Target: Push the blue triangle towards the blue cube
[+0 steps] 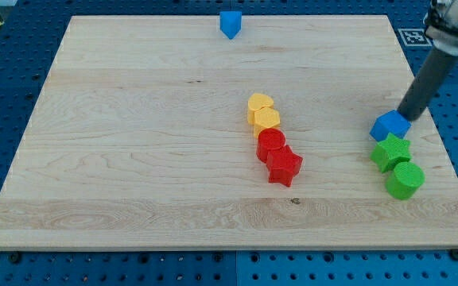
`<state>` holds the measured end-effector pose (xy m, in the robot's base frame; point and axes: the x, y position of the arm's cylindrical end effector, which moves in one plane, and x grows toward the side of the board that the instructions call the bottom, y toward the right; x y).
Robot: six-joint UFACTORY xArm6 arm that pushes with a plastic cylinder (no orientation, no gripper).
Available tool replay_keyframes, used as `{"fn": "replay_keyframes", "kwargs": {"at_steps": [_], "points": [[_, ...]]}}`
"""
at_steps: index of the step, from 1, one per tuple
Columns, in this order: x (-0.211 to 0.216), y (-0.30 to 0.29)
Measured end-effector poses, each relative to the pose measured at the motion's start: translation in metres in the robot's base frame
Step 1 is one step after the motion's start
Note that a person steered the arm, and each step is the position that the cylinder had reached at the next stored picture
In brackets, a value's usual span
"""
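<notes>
You see the blue triangle (230, 24) at the view's top edge of the board (133, 159), small, w/ pointed lower end. The blue cube (390, 125) sits at the view's right, touching a green star (391, 152), green cylinder (405, 180) below. My tip (405, 117) touches the cube's upper right; rod only, no fingers. A black-white marker (413, 36) is at top right, no readable text.

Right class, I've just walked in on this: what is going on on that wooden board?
A robot arm ending in a dark rod is pushing blocks on a wooden board. My tip sits at the upper right edge of a blue block near the view's right, just above a green star and a green cylinder. Another blue block lies far off at the view's top. Yellow and red blocks cluster mid-board.
</notes>
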<state>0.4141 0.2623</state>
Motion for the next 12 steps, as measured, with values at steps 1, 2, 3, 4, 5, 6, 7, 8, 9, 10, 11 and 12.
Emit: {"fn": "replay_keyframes", "kwargs": {"at_steps": [1,2,3,4,5,6,7,8,9,10,11,12], "points": [[-0.045,-0.024],[-0.054,-0.055],[-0.057,-0.111],[-0.081,-0.157],[-0.112,-0.206],[-0.127,-0.25],[-0.144,-0.305],[-0.204,-0.347],[-0.222,-0.344],[-0.22,-0.289],[-0.22,-0.265],[-0.202,-0.257]]}}
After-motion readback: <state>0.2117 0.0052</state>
